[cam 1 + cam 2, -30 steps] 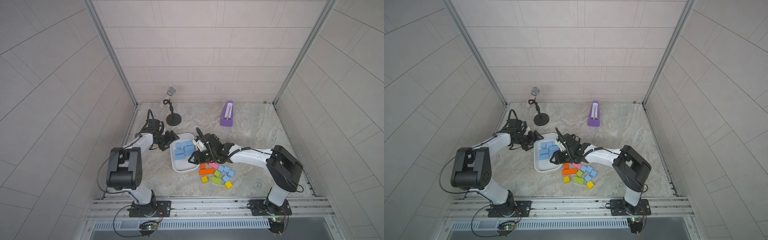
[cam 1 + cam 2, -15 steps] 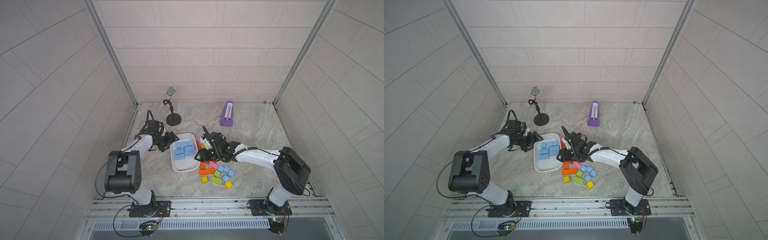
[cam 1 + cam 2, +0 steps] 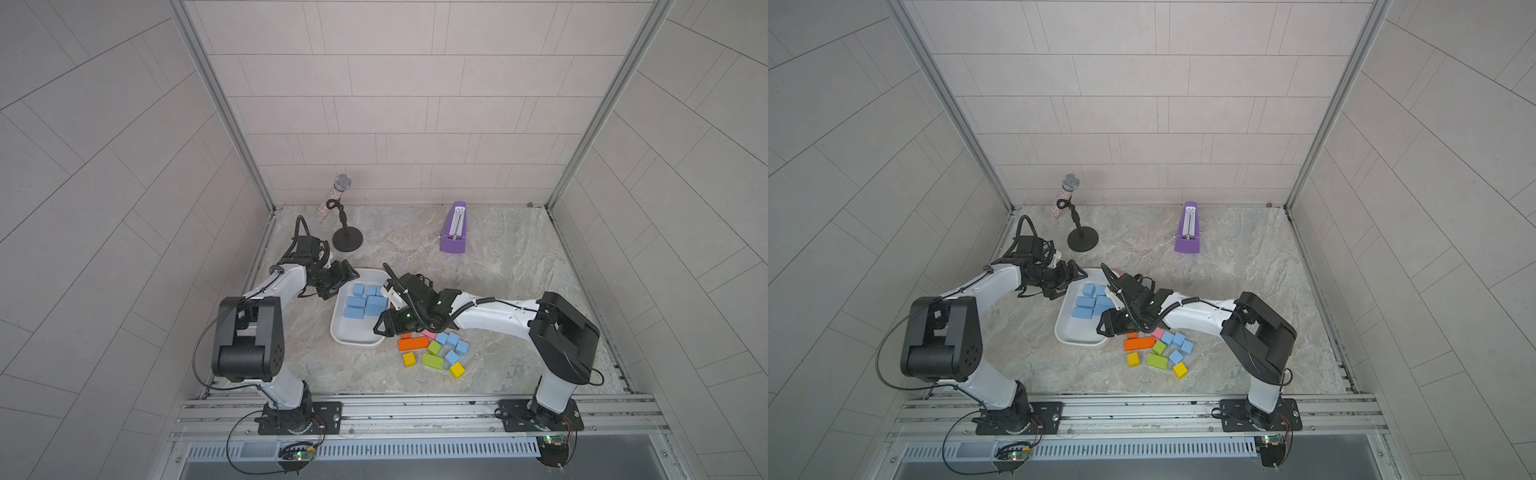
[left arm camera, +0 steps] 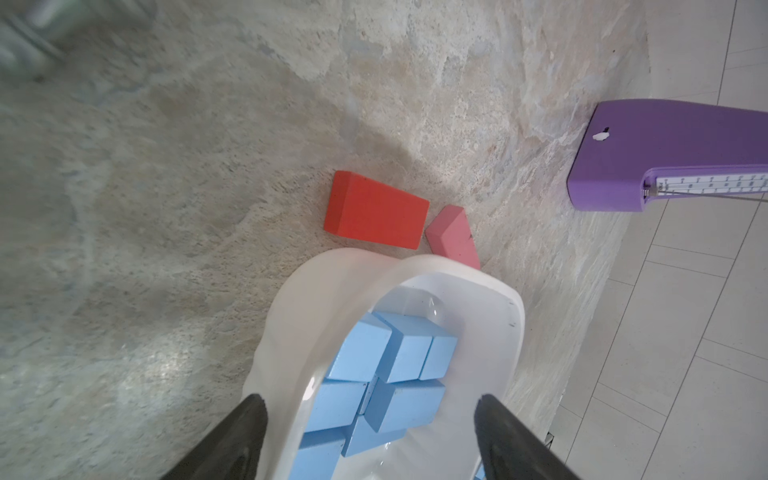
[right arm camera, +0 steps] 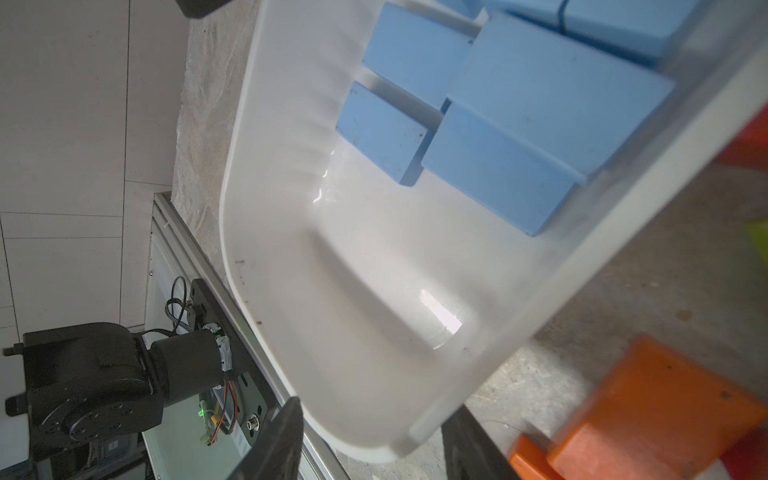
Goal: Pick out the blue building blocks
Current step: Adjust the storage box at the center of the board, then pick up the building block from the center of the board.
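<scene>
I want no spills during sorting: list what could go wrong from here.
The right gripper straddles the rim of the white tray; lifting or swinging could tip it and spill the sorted blue blocks. The loose blue blocks crowd a green block and a pink block; a grasp may catch those.

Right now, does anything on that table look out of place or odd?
A red block and a pink block lie at the far end of the white tray, apart from the main pile of coloured blocks. Nothing looks spilled or broken.
</scene>
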Robot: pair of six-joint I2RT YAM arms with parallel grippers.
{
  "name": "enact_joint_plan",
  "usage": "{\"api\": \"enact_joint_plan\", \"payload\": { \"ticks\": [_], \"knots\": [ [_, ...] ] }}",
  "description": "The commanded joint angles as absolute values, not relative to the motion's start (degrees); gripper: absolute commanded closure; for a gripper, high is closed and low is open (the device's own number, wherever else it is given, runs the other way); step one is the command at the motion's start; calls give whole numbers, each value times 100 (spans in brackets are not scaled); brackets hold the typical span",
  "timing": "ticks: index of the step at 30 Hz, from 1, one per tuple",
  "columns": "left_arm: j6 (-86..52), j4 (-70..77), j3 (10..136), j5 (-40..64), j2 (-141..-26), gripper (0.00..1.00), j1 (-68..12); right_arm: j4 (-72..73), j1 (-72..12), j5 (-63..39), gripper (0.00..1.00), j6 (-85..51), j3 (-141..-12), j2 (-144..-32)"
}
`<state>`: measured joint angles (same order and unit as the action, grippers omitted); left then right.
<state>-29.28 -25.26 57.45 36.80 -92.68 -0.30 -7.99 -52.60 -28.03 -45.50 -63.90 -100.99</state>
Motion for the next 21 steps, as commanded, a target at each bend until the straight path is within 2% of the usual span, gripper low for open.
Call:
{"api": "enact_joint_plan", "payload": {
  "ticks": [1,8,12,17,21],
  "knots": [
    [-2404,-3165,6121,3483,-9333,17,-56,-938,-5235,-2594,45,-4523,-6470,-9972],
    [-1560,-3507,6310,2836,-8799,17,-50,-1702,-4548,-2336,45,-3878,-6239,-9124],
    [-917,-3599,6347,2723,-8287,23,-193,-2203,-3858,-2434,47,-3472,-5920,-8621],
    [533,-3808,6575,2057,-7985,22,-1205,-2562,-2925,-2742,49,-3056,-5382,-8111],
    [2163,-4096,6970,2191,-8186,24,-1969,-2742,-2345,-2790,50,-2891,-5011,-7682]
  ]
}}
